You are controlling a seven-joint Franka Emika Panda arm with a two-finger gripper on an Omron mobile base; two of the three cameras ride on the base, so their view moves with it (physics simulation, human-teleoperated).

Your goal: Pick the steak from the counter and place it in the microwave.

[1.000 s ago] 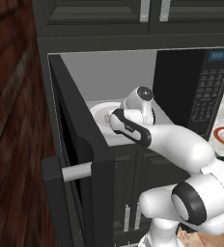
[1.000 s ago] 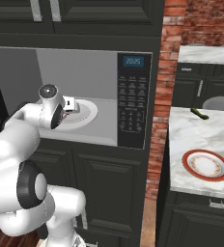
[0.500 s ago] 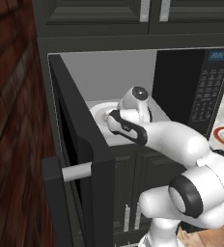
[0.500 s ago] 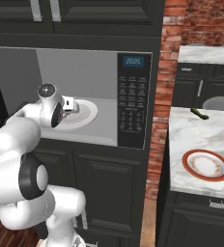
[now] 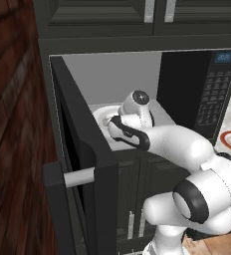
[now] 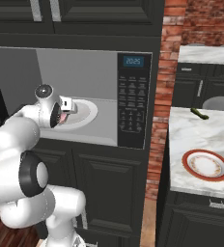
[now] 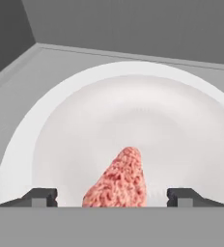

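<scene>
One steak (image 7: 119, 181) on microwave (image 6: 133, 96) turntable (image 7: 133, 120), one claw (image 7: 112, 197) spread, apart from it

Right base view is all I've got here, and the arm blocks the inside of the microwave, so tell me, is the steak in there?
Observer: Yes. In the hand view the steak lies on the white turntable plate inside the microwave.
Operator: Is the gripper clamped on it?
Observer: No. The gripper is open, its fingertips standing apart on either side of the steak with a gap to each.
Operator: Where is the door?
Observer: In the left base view the door is swung wide open, its black bar handle facing out.
</scene>
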